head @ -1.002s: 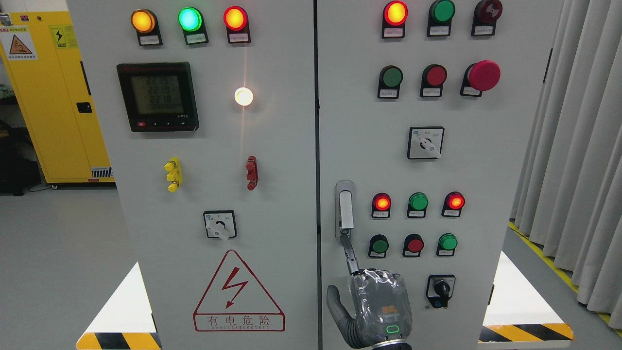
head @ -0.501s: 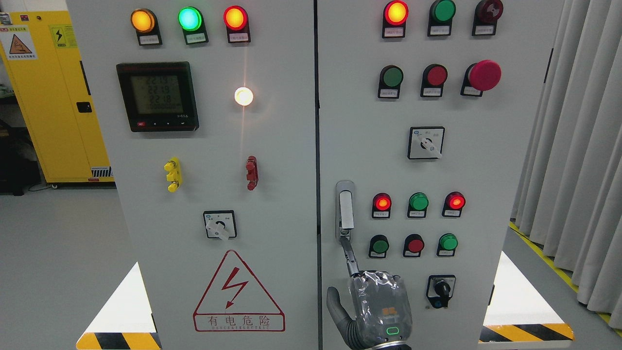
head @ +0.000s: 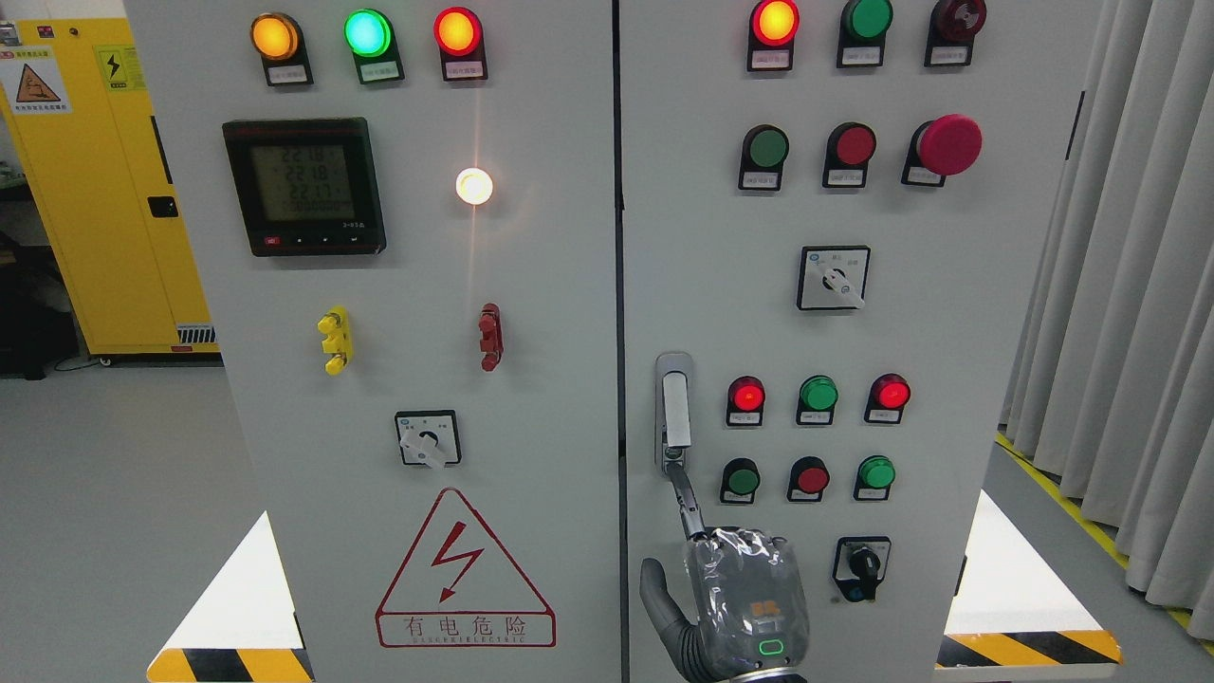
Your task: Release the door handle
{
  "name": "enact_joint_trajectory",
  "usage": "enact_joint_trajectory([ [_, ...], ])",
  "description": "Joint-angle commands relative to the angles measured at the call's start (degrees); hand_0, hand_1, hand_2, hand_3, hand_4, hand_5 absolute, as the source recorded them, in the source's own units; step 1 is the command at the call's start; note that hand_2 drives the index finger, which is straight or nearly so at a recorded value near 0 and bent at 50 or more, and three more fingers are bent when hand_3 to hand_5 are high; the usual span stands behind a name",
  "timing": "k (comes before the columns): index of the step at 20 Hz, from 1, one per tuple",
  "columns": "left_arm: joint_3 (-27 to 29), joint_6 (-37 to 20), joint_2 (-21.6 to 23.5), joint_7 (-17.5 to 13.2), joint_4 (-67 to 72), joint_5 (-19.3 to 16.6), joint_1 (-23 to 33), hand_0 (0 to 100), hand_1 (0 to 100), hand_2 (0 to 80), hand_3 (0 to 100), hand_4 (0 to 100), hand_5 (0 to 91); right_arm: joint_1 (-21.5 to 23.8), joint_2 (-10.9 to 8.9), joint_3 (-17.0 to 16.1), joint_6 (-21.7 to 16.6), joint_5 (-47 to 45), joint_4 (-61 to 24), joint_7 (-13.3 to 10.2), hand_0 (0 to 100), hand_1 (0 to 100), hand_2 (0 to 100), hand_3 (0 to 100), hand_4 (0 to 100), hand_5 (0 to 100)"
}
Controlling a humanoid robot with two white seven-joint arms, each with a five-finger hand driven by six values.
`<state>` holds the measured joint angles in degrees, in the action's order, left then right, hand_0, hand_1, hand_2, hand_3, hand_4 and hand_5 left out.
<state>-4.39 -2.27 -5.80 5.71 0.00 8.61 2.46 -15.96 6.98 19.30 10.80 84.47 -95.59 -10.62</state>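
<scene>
Far left, a yellow cabinet (head: 114, 190) was cut off by the frame edge; its warning stickers were too small to read. The grey left door (head: 550, 379) carried an orange, a green and a red lamp along the top, with unreadable labels. Below them sat a black meter (head: 303, 187) whose digits were blurry, and a glaring white lamp (head: 474, 186). Lower down were a yellow fitting (head: 335, 341), a red fitting (head: 490, 337), a small rotary switch (head: 428, 438) and a red warning triangle (head: 465, 574) with a lightning bolt. A striped hazard marking (head: 232, 664) was cropped at the bottom.

Just right of the centre seam, on the right door (head: 721, 285), the door handle (head: 685, 498) sat closed in its silver housing (head: 672, 408). Its lower end was in view above the right hand (head: 749, 602). The hand came up from the bottom edge, right of the middle, with its wrist cut off and its back, wrapped in clear plastic, facing the camera. The index finger stretched up to the handle's lower end; the other fingers were curled out of sight. The thumb (head: 656, 593) stood free to the left, off the handle. Actual contact was not visible.

Further right were rows of red and green lamps and buttons, a red mushroom button (head: 948, 144), a selector switch (head: 833, 278) and a black knob switch (head: 861, 566), partly in shadow. A grey curtain (head: 1119, 285) filled the right edge, cropped.
</scene>
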Motion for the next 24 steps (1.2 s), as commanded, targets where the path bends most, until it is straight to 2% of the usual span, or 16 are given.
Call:
enact_joint_trajectory([
  [1,0.00,-0.02,0.00,0.00,-0.88,0.00,0.00,12,56,0.0,0,0,0.0,-0.04,-0.21,0.21,-0.26,-0.01,-2.06,-0.45,63,47,13,100,100,100],
  [8,0.00,-0.02,0.00,0.00,-0.88,0.00,0.00,12,56,0.0,0,0,0.0,0.22,0.14,0.39,-0.17,-0.01,-3.81,-0.45,62,47,14,100,100,100],
  [9,0.00,-0.02,0.00,0.00,-0.88,0.00,0.00,12,56,0.0,0,0,0.0,0.31,0.14,0.30,-0.17,-0.19,-4.16,-0.45,62,47,33,100,100,100],
  [10,0.00,-0.02,0.00,0.00,-0.88,0.00,0.00,12,56,0.0,0,0,0.0,0.75,0.14,0.04,-0.26,-0.19,-4.60,-0.45,63,47,48,100,100,100],
  [11,0.00,-0.02,0.00,0.00,-0.88,0.00,0.00,12,56,0.0,0,0,0.0,1.45,0.14,-0.05,-0.26,-0.27,-5.13,-0.28,63,47,56,100,100,100],
  [12,0.00,-0.02,0.00,0.00,-0.88,0.00,0.00,12,56,0.0,0,0,0.0,2.06,0.14,-0.14,-0.26,-0.27,-6.09,-0.10,63,47,56,100,100,100],
  [13,0.00,-0.02,0.00,0.00,-0.88,0.00,0.00,12,56,0.0,0,0,0.0,2.94,0.14,-0.22,-0.43,-0.36,-6.88,-0.01,66,48,64,100,100,100],
  [14,0.00,-0.02,0.00,0.00,-0.88,0.00,0.00,12,56,0.0,0,0,0.0,3.64,0.14,-0.23,-0.43,-0.45,-7.76,0.08,70,48,67,100,100,100],
  [16,0.00,-0.02,0.00,0.00,-0.88,0.00,0.00,12,56,0.0,0,0,0.0,4.70,0.14,-0.31,-0.52,-0.71,-9.08,0.17,74,48,69,100,100,100],
  [18,0.00,-0.02,0.00,0.00,-0.88,0.00,0.00,12,56,0.0,0,0,0.0,5.93,0.14,-0.40,-0.61,-0.80,-10.23,0.25,84,43,73,100,100,100],
  [19,0.00,-0.02,0.00,0.00,-0.88,0.00,0.00,12,56,0.0,0,0,0.0,6.63,0.14,-0.75,-0.61,-0.80,-10.84,0.34,84,42,73,100,100,100],
  [20,0.00,-0.02,0.00,0.00,-0.88,0.00,0.00,12,56,0.0,0,0,0.0,6.99,0.14,-1.19,-0.70,-0.80,-11.20,0.34,83,37,80,100,100,100],
  [21,0.00,-0.02,0.00,0.00,-0.88,0.00,0.00,12,56,0.0,0,0,0.0,7.25,0.14,-1.37,-1.05,-0.80,-11.72,0.34,75,34,85,100,100,100],
  [22,0.00,-0.02,0.00,0.00,-0.88,0.00,0.00,12,56,0.0,0,0,0.0,7.69,0.14,-1.54,-1.75,-0.89,-12.51,0.43,72,33,88,100,100,100],
  [23,0.00,-0.02,0.00,0.00,-0.88,0.00,0.00,12,56,0.0,0,0,0.0,7.96,0.14,-1.89,-2.54,-1.06,-13.21,0.52,64,30,92,100,100,100],
  [24,0.00,-0.02,0.00,0.00,-0.88,0.00,0.00,12,56,0.0,0,0,0.0,7.96,0.14,-2.42,-2.98,-1.59,-13.48,1.04,52,28,95,100,100,100],
])
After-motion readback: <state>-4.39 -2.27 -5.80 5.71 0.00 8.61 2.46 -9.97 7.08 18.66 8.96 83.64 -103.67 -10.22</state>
